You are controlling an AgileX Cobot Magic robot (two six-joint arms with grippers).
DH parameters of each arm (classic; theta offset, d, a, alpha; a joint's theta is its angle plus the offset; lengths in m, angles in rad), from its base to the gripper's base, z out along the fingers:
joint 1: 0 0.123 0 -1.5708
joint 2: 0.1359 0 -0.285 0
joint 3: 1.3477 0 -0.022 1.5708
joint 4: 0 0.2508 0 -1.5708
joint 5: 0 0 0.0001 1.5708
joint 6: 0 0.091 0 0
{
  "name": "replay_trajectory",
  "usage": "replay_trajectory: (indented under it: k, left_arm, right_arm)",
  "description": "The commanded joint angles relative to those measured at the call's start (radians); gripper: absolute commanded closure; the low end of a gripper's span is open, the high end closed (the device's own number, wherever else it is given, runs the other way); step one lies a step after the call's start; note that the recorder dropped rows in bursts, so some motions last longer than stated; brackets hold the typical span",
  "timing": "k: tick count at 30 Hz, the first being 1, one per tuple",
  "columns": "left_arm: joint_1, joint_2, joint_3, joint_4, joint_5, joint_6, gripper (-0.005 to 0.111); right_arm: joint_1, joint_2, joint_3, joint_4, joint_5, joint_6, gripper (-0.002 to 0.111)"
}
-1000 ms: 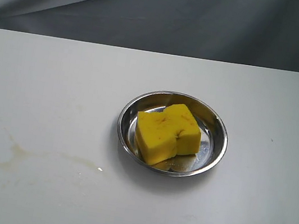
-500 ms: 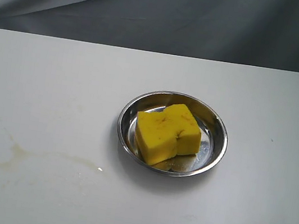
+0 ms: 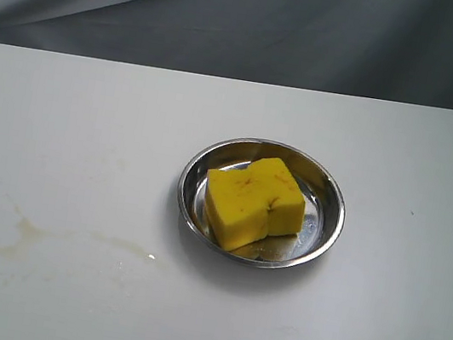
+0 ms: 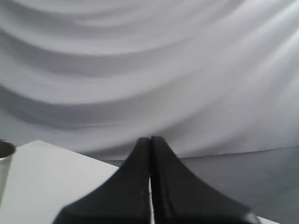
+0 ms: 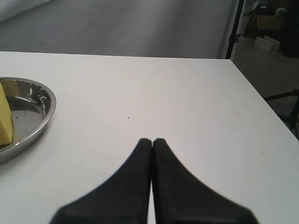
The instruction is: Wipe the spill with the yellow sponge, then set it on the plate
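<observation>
As before, yellow sponge (image 3: 253,202) in the plate (image 3: 330,211); jaws of left gripper (image 4: 150,139) and right gripper (image 5: 152,140) clenched, empty.

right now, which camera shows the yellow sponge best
The exterior view: the whole yellow sponge is visible, lying in the plate. The right wrist view catches only a yellow sliver at the picture's edge, inside the plate. The left wrist view shows no sponge at all.

exterior: raised, looking down on table (image 3: 89,114) | wrists: low, near-level | shared: plate (image 3: 270,144) (image 5: 44,95)
</observation>
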Motion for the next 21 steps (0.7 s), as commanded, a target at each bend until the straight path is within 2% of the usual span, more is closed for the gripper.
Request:
replay_trajectory:
  k: [1, 4, 9, 12, 16, 18, 21]
  left_arm:
    - [0.102, -0.004, 0.006, 0.001, -0.001, 0.001, 0.106]
    - [0.147, -0.004, 0.006, -0.005, 0.002, -0.001, 0.106]
    - [0.157, -0.004, 0.008, 0.032, 0.075, 0.029, 0.106]
    - [0.157, -0.004, 0.008, 0.266, 0.213, -0.027, 0.106]
    - [0.157, -0.004, 0.008, 0.766, 0.338, -0.543, 0.106]
    - [0.157, -0.004, 0.008, 0.923, 0.387, -0.769, 0.106]
    - [0.157, -0.004, 0.012, 1.133, 0.432, -0.970, 0.106]
  right_arm:
    - [-0.004, -0.006, 0.003, -0.010, -0.002, 0.001, 0.108]
    - [-0.004, -0.006, 0.003, -0.010, -0.002, 0.001, 0.108]
    - [-0.004, -0.006, 0.003, -0.010, -0.002, 0.001, 0.108]
    - [-0.004, -0.006, 0.003, -0.010, -0.002, 0.001, 0.108]
    - [-0.004, -0.006, 0.003, -0.010, -0.002, 0.001, 0.108]
    - [-0.004, -0.006, 0.003, -0.010, -0.002, 0.001, 0.108]
    - [-0.004, -0.006, 0.003, -0.010, -0.002, 0.001, 0.108]
